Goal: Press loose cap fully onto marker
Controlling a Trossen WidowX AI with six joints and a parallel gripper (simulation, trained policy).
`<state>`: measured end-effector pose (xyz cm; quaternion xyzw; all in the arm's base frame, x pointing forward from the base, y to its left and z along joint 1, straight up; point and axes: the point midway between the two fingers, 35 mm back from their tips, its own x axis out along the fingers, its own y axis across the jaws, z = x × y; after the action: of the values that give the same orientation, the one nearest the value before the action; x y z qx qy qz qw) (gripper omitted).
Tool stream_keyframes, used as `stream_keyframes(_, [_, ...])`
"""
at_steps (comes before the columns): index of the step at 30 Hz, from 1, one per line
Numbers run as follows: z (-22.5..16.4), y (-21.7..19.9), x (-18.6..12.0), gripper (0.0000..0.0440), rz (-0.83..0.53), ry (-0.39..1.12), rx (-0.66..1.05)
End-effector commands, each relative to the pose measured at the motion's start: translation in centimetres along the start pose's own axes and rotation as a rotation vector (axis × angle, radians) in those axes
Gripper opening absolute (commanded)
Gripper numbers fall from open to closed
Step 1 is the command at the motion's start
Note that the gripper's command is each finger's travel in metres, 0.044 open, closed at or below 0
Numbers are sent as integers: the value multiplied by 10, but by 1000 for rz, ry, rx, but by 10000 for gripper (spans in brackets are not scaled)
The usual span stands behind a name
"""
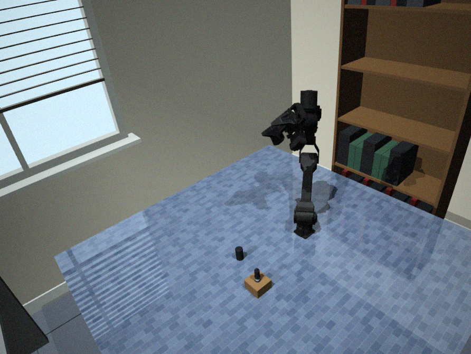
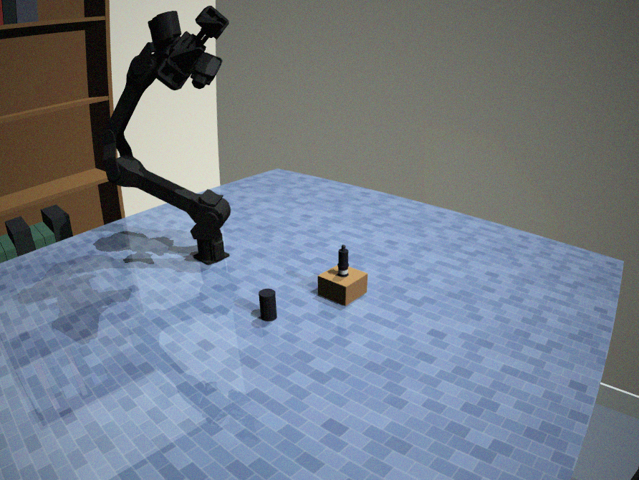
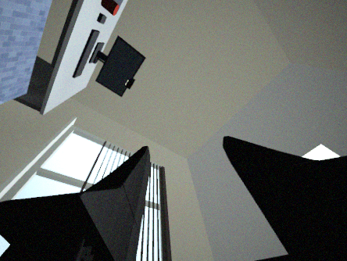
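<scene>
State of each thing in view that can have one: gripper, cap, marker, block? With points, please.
Gripper [image 1: 269, 138] [image 2: 218, 40] [image 3: 186, 146]: open, nothing between the fingers, raised high above the table.
Cap [image 1: 238, 253] [image 2: 268, 305]: upright on the table, off the marker, beside the block.
Marker [image 1: 256, 274] [image 2: 343, 259]: upright in the block, uncapped.
Block [image 1: 257, 288] [image 2: 336, 288]: flat on the table, marker in it.

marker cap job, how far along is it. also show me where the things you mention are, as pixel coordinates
Nothing looks done beyond the starting layout: the marker [image 1: 256, 275] [image 2: 342, 259] stands upright and uncapped in the holder block [image 1: 260, 290] [image 2: 335, 289], and its cap [image 1: 239, 253] [image 2: 267, 305] stands apart on the table. Nothing is in hand; the claw [image 1: 274, 136] [image 2: 209, 44] [image 3: 186, 146] is open, up high away from both. Left: grasp the cap, fit it, press it fully on, then move the arm away.
</scene>
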<state>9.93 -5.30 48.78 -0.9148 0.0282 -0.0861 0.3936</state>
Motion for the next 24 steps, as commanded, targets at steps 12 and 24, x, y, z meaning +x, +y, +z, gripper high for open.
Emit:
stream_keyframes(12, [41, 7, 18, 321, 87, -128, -25])
stream_keyframes(24, [70, 14, 31, 320, 165, -215, -37])
